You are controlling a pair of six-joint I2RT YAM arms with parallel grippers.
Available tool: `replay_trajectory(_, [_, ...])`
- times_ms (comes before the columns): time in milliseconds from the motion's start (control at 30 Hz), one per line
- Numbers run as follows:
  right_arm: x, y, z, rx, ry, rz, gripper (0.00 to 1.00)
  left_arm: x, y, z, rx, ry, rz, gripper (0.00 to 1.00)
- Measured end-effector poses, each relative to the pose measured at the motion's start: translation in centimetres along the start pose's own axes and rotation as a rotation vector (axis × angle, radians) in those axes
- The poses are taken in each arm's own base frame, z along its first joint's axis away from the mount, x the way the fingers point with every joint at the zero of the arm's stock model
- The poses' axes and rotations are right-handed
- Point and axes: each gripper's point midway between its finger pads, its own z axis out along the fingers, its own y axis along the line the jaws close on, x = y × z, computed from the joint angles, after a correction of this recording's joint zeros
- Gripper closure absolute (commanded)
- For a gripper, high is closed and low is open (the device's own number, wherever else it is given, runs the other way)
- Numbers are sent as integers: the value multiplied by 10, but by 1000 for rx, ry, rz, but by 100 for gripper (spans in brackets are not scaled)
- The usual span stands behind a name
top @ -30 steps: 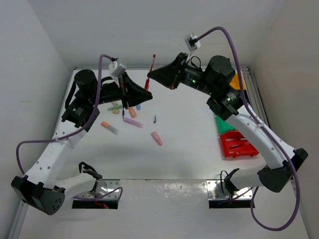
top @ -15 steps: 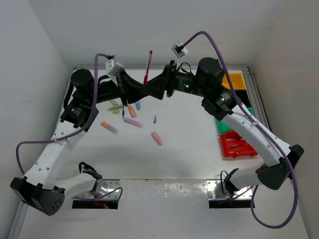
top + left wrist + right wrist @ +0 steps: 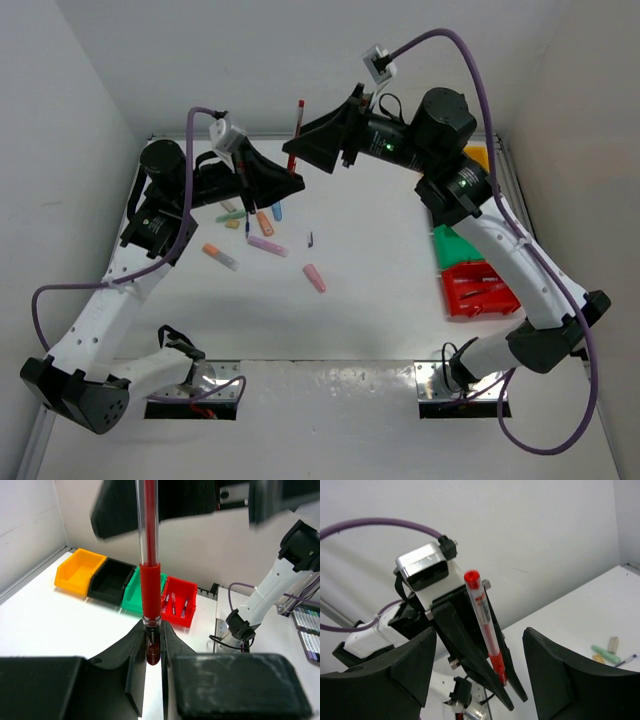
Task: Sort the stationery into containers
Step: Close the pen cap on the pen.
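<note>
We see the left gripper (image 3: pixel 152 650) closed on the lower end of the red pen (image 3: pixel 149 587), holding it upright near the far edge of the table (image 3: pixel 380 260). The right gripper (image 3: pixel 479 635) is open, with free room on both sides of the pen. The red bin (image 3: pixel 175 621) is well apart to the pen's right.

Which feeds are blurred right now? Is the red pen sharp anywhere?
Left wrist view: thin red pen sharp, right pincer above it smeared. Right wrist view: pen crisp, its own black fingers soft. Top view: even light, faint shadows.

White table (image 3: pixel 380 290), plain white walls (image 3: pixel 200 60), marker set (image 3: pixel 307 630) lying beyond the table's edge.
</note>
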Motion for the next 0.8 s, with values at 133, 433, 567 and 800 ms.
replay_trajectory(133, [-17,-2,0,4,-32,-32,33,2,-1,-1,3,-1,-6,100])
replay_trajectory(433, [-23,-13,8,15,-38,-65,37,6,-5,0,20,8,-21,100])
replay_trajectory(567, [-23,-15,10,19,-39,-71,40,8,-8,1,33,13,-29,100])
replay_trajectory(800, [-30,-14,10,18,-54,-84,49,12,-10,2,44,23,-42,100])
